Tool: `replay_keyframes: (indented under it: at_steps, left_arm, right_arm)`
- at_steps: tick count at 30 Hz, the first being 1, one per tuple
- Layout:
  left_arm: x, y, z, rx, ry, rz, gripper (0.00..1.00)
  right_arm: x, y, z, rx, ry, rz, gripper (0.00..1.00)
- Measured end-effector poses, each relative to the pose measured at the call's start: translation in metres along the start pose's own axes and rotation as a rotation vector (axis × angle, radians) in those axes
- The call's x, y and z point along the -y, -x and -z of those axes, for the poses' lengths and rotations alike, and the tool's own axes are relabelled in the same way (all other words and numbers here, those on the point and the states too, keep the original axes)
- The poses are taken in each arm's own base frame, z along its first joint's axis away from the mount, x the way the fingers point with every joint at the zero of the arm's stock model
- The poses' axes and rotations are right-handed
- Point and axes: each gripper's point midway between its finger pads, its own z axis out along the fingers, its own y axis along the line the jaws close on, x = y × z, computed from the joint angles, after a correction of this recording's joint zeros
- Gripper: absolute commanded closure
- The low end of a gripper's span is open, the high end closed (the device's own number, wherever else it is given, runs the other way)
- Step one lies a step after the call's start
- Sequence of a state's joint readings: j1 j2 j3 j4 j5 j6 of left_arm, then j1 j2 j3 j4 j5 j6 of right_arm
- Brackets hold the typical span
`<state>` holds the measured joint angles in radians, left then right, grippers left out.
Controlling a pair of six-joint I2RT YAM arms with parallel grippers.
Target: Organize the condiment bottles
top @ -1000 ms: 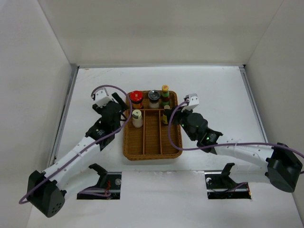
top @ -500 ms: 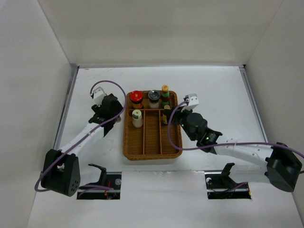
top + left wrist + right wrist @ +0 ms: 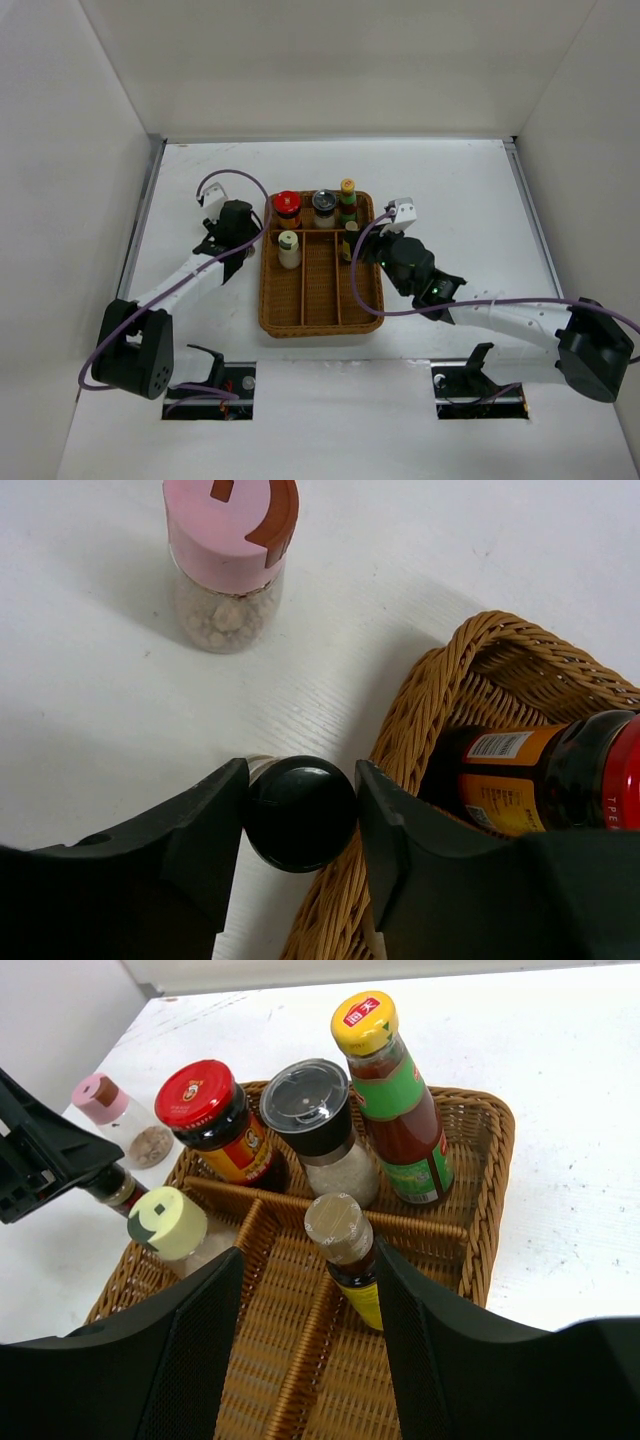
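Left wrist view: the left fingers [image 3: 300,805] are clenched on the cap of a small black-capped bottle [image 3: 300,818], which stands on the white table [image 3: 500,540] near the outer wall of the wicker tray [image 3: 470,670]. A pink-lidded jar [image 3: 228,560] of pale grains stands apart on the table. Inside the tray, the red-lidded jar [image 3: 520,780] shows an orange label and a white barcode sticker. The print on its lid rim is cut off at the edge of the view.

Right wrist view: the right fingers [image 3: 305,1260] are spread on either side of a silver-lidded bottle [image 3: 338,1228] with a yellow label, not gripping it. It stands at the far end of the right lane. In the back row are the red-lidded jar with a gold emblem, a black-lidded jar [image 3: 318,1110] of white grains, and a yellow-capped bottle [image 3: 385,1080] with red characters on its cap and a green label. A pale-green-lidded jar [image 3: 168,1222] is in the left lane.

Top view: the arms flank the tray.
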<state>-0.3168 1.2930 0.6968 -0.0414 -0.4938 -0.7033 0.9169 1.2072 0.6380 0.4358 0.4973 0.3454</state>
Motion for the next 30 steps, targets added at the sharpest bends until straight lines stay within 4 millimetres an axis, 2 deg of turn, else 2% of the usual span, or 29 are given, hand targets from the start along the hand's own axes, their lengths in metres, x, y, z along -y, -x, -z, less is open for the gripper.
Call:
replay_keyframes:
  at_steps: [8, 14, 19, 22, 27, 30]
  left_arm:
    - [0.003, 0.0, 0.004, 0.003, -0.012, -0.003, 0.7]
    - [0.003, 0.009, 0.022, 0.022, -0.038, 0.005, 0.74]
    - [0.008, 0.027, 0.058, 0.07, -0.098, 0.006, 0.74]
    - [0.015, 0.03, 0.083, 0.074, -0.156, -0.013, 0.73]
    - [0.027, 0.021, 0.116, 0.022, -0.235, -0.079, 0.74]
    - [0.033, 0.003, 0.132, -0.029, -0.282, -0.129, 0.73]
  right_arm:
    - [0.0, -0.001, 0.0, -0.002, -0.001, 0.002, 0.4]
    - [0.001, -0.001, 0.0, -0.001, -0.003, 0.002, 0.39]
    - [0.001, -0.002, -0.001, -0.003, -0.005, 0.004, 0.39]
    - [0.001, -0.003, -0.001, -0.006, -0.006, 0.006, 0.39]
    - [0.001, -0.003, -0.001, -0.007, -0.007, 0.006, 0.39]
    - [0.002, -0.003, -0.001, -0.006, -0.008, 0.006, 0.39]
